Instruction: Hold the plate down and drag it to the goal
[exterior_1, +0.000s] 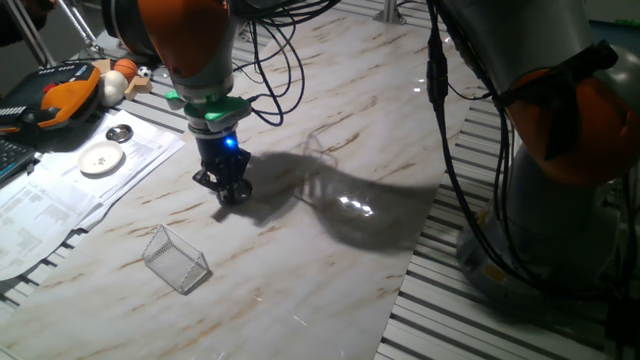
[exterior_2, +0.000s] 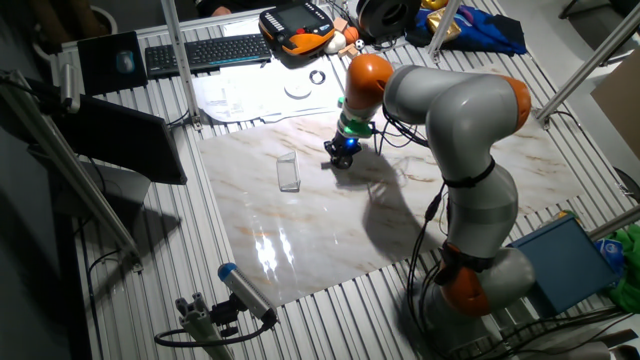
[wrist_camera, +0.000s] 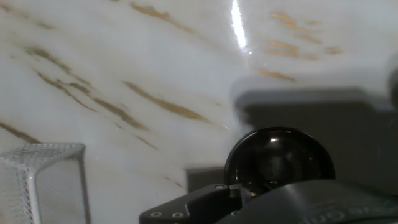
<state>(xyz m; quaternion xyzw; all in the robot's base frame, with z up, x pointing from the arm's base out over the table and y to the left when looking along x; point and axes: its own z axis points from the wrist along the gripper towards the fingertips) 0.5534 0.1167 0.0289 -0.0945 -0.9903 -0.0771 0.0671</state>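
Note:
The plate (wrist_camera: 278, 155) is a small round shiny dark dish, low and right of centre in the hand view. In one fixed view my gripper (exterior_1: 232, 192) hangs upright just above the marble table with the plate showing at its fingertips, fingers close together and pointing down. The gripper also shows in the other fixed view (exterior_2: 342, 160). The goal (exterior_1: 176, 259) is a small clear box with thin wire edges. It lies on the table a short way in front and to the left of the gripper. It also shows in the other fixed view (exterior_2: 288, 172) and at the lower left of the hand view (wrist_camera: 43, 177).
A white round disc (exterior_1: 101, 158) and a small dark-rimmed dish (exterior_1: 119, 132) lie on papers at the left edge. An orange pendant (exterior_1: 60, 92) lies behind them. My arm's base (exterior_1: 560, 170) and hanging cables (exterior_1: 437, 90) stand at the right.

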